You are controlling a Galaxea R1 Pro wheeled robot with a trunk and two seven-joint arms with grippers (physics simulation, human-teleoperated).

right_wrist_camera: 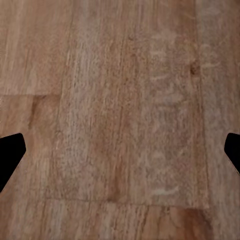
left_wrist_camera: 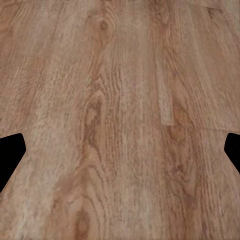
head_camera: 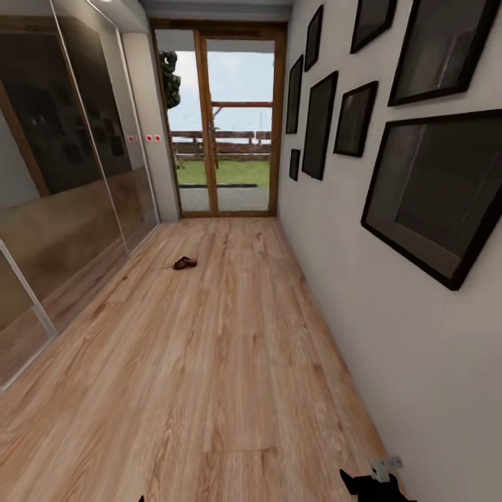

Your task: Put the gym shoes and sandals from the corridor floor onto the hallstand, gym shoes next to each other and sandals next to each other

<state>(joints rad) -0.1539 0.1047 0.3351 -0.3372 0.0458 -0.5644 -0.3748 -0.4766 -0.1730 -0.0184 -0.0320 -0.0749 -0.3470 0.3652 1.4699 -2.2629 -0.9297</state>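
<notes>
Corridor runs straight ahead to a glazed wooden door [head_camera: 226, 122] with lawn and fence beyond. Mirrored wardrobe panels [head_camera: 66, 160] line the left side; dark picture frames [head_camera: 439, 192] hang on the white wall to the right.

One sandal [head_camera: 184, 263], reddish-brown, lies alone on the corridor floor [head_camera: 209, 376], well ahead, left of centre and nearer the wardrobe than the picture wall. Too small here to tell toe from heel. Second sandal, gym shoes and hallstand: not located from here.

Left gripper [left_wrist_camera: 120, 150]: fingertips [left_wrist_camera: 10, 155] set wide apart at the frame's edges, bare planks between, holding nothing. Right gripper [right_wrist_camera: 120, 150]: same, spread wide and empty over bare floor. A dark piece of the right arm [head_camera: 373, 484] sits at the bottom of the head view, close to the picture wall.

Step in hand, as I read it: the approach drive to the sandal.

To do it well:
- Roll forward and drift left, away from the right wall; the right arm has little clearance there.
- Stop short, so the sandal lies within reach in front rather than under the base.
- Keep it in the head view throughout; confirm its orientation once near.
- Left arm is likely the better-placed one for the pick.
- Lower with the fingers spread, straddling the sandal's narrow width.
</notes>
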